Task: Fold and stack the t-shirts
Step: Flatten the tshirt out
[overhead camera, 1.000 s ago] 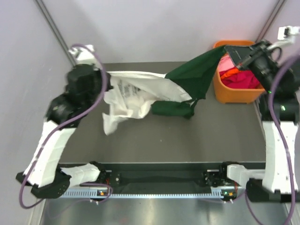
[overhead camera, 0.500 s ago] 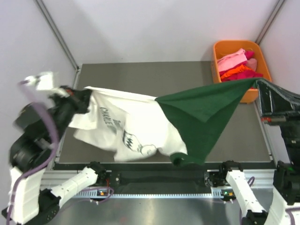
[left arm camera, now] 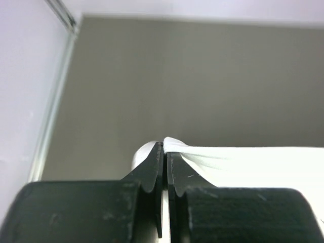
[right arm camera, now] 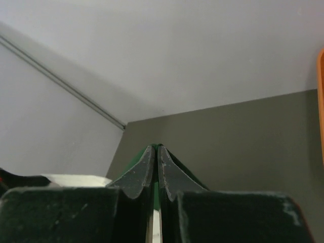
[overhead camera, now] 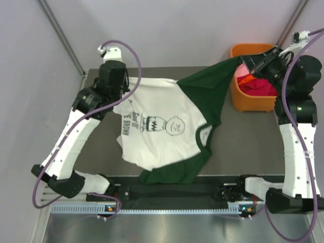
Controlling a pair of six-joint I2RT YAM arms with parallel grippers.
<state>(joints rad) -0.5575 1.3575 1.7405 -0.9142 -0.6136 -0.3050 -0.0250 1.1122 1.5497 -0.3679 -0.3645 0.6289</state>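
The cream-white t-shirt [overhead camera: 157, 126] with black lettering and a drawing hangs spread in the air between the grippers. Dark green cloth [overhead camera: 205, 88] runs from its right side up to the right gripper, and more green [overhead camera: 174, 172] shows under its near edge. I cannot tell whether the green is a separate shirt. My left gripper [overhead camera: 123, 83] is shut on the white shirt's far left corner [left arm camera: 212, 154]; its jaws [left arm camera: 164, 144] pinch white cloth. My right gripper [overhead camera: 248, 61] is shut on the green cloth's corner [right arm camera: 132, 162], held high near the bin; its jaws [right arm camera: 157, 148] are closed.
An orange bin [overhead camera: 253, 103] stands at the table's far right, holding pink, red and orange clothes [overhead camera: 259, 85]. The dark table [overhead camera: 243, 147] has side rails and grey walls around it. The arm bases sit along the near edge.
Both arms swung toward the near side and back, carrying the cloth. The white shirt now hangs spread with its drawing showing; before it hung bunched between the grippers.
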